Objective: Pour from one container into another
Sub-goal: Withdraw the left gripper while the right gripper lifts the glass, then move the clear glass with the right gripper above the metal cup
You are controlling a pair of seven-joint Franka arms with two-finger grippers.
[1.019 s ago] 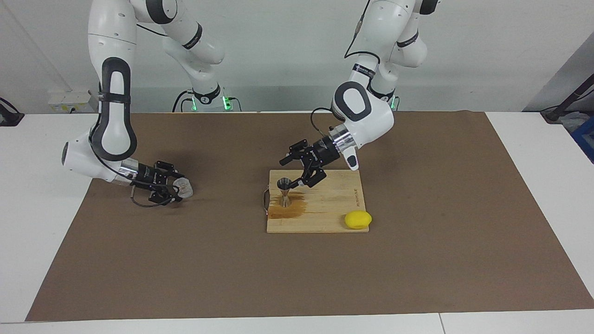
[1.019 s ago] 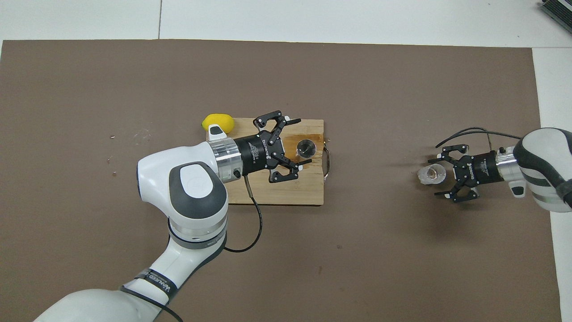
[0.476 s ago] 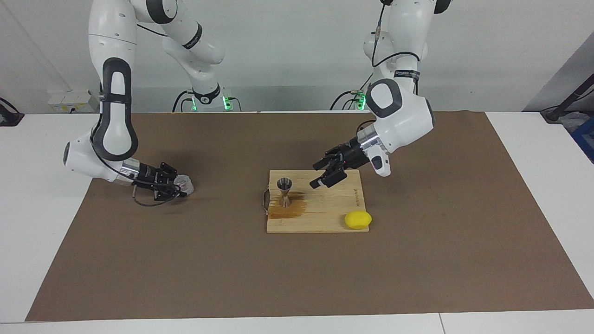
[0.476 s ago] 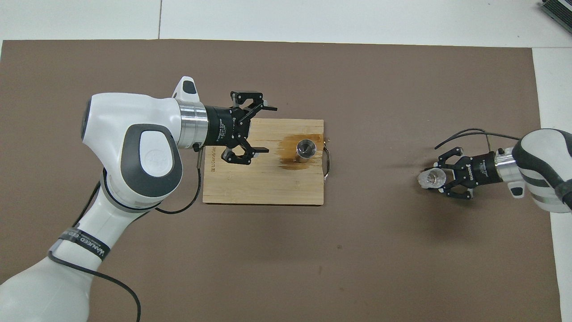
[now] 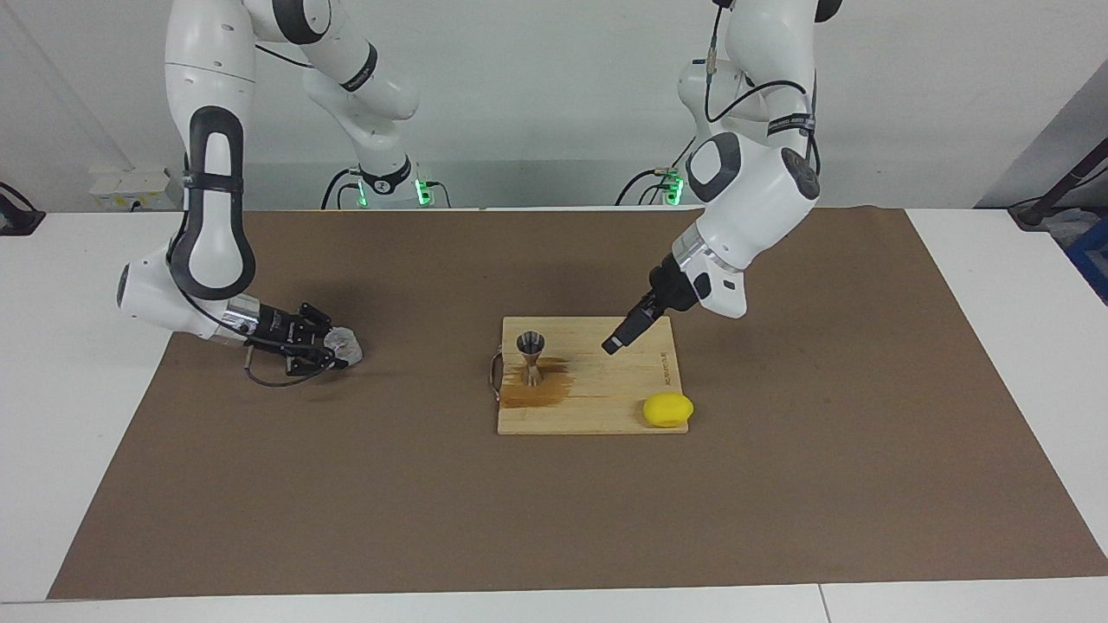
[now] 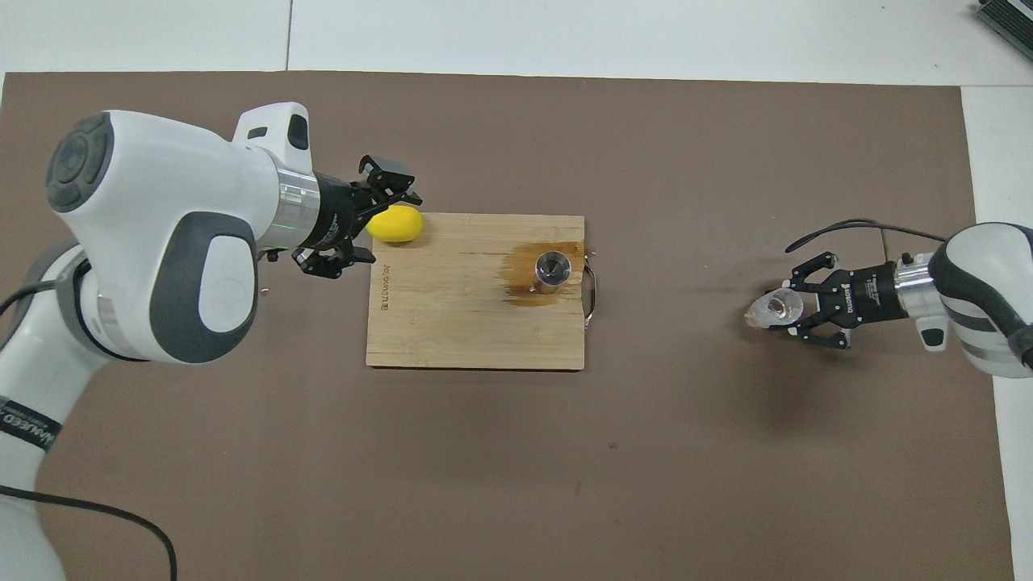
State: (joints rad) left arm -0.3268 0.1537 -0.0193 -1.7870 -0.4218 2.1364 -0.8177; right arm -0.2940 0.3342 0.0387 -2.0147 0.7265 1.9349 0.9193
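The cup (image 5: 344,345), in the facing view, lies tipped on the mat, well toward the right arm's end from the board (image 5: 640,411), in the right gripper (image 5: 333,349), whose fingers are clamped on it; a second ago they were spread. The jigger (image 5: 531,356) stands upright on the board beside a brown stain.

In the overhead view the left gripper (image 6: 367,218), fingers spread and empty, hangs by the lemon (image 6: 395,223), having drawn back from the jigger (image 6: 554,269). The cup's (image 6: 771,307) mouth points up and away from the board (image 6: 452,323).
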